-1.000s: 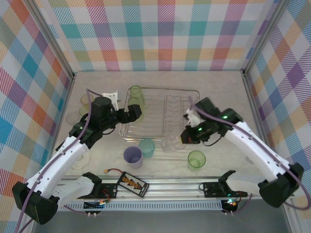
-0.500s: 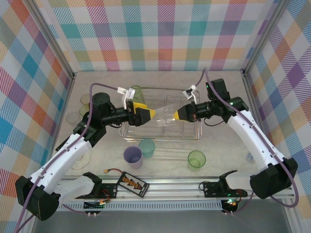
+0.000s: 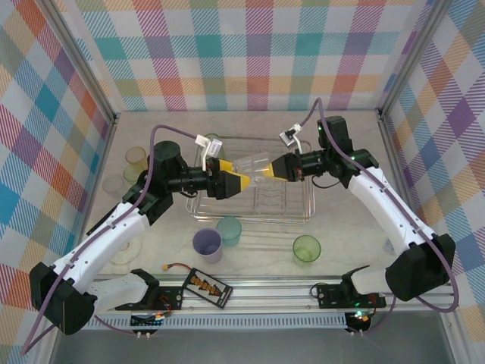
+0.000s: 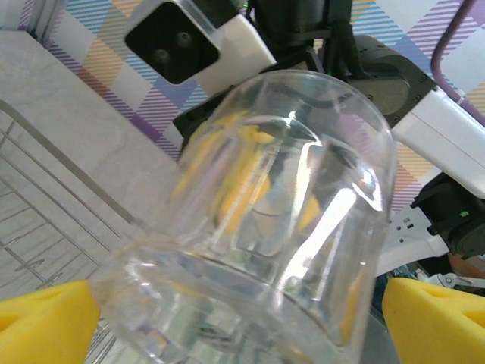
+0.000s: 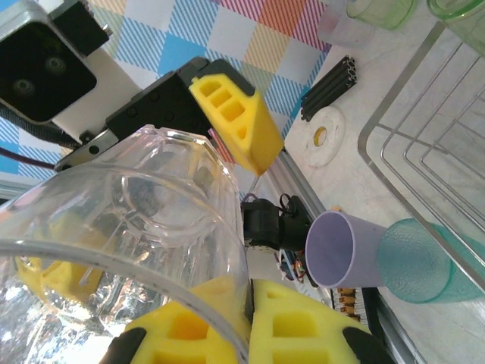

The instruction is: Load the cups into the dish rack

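Black box (image 3: 204, 286): sitting flat at the near edge of the table, orange marks on its top.
Lilac cup (image 3: 206, 244): standing upright on the table, mouth up, just in front of the rack.
Teal cup (image 3: 229, 230): standing right beside the lilac one, close to the rack's near wall.
Green cup (image 3: 307, 248): standing alone to the right, upright, apart from the other two.
Dish rack (image 3: 265, 218): an open rectangular rack of silvery metal wire with thin wire dividers, lying mid-table under both grippers.
Left gripper (image 3: 241, 174): hanging over the rack with its yellow fingers spread wide, one on each side of the clear cup's base end, not clamping it.
Clear cup (image 3: 254, 165): up in the air above the rack, lying on its side between the two grippers. It is colourless and see-through, with faceted walls, a thick bottom and bright glints.
Right gripper (image 3: 269, 168): pinching the clear cup's wall at the rim, yellow fingers pressed together on it.
Light green cup (image 3: 214, 142): standing in the rack's far left corner.
Yellowish cup (image 3: 136, 155): standing on the table well left of the rack.
Pale cup (image 3: 114, 183): standing out there too, nearer the left wall.
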Robot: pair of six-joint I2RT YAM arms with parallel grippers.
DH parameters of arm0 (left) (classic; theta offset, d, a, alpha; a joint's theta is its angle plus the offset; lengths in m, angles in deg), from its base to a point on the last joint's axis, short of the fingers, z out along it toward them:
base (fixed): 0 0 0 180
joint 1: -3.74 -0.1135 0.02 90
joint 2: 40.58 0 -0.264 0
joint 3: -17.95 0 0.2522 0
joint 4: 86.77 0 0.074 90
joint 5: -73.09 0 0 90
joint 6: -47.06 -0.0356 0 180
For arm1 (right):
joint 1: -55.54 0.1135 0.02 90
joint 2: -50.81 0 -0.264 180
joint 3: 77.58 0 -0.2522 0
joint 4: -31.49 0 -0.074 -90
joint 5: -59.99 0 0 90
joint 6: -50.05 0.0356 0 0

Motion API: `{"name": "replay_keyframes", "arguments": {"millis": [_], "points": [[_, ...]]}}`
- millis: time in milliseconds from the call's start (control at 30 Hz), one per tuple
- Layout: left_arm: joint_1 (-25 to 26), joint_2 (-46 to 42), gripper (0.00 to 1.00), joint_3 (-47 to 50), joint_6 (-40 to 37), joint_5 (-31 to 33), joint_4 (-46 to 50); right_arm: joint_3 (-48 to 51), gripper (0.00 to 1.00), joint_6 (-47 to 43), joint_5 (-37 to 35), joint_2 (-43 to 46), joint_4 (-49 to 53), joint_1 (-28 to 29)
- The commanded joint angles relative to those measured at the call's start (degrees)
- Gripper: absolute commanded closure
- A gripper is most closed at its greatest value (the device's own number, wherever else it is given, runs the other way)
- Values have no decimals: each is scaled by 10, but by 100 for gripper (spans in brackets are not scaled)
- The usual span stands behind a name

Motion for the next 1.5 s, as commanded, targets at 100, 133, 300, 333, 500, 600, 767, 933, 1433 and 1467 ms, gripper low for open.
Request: {"name": "replay_keyframes", "arguments": {"millis": [100,133,300,333,500,600,767,933,1433,1467], "points": [[9,-2,10,-26,-13,-29,-28,1,100,27,35,-13,-60,4],[9,-2,12,-27,-16,-33,-25,1,100,30,34,-15,-65,4],[12,-5,22,-33,-33,-33,-1,-8,97,37,34,-24,-67,7],[12,-4,25,-33,-35,-30,2,-11,91,36,34,-25,-64,7],[12,-4,47,-49,-56,-5,43,-10,64,24,34,-25,-64,8],[12,-11,55,-50,-65,9,54,-15,54,8,27,-32,-39,8],[12,-29,63,-40,-70,37,54,-28,41,-23,6,-36,19,8],[12,-50,68,-29,-86,51,67,-19,37,-37,-13,-17,41,-2],[12,-36,68,-131,-176,310,383,10,35,-59,-113,55,145,-91],[12,-18,70,-158,-186,335,436,8,35,-61,-150,59,171,-107]]}}
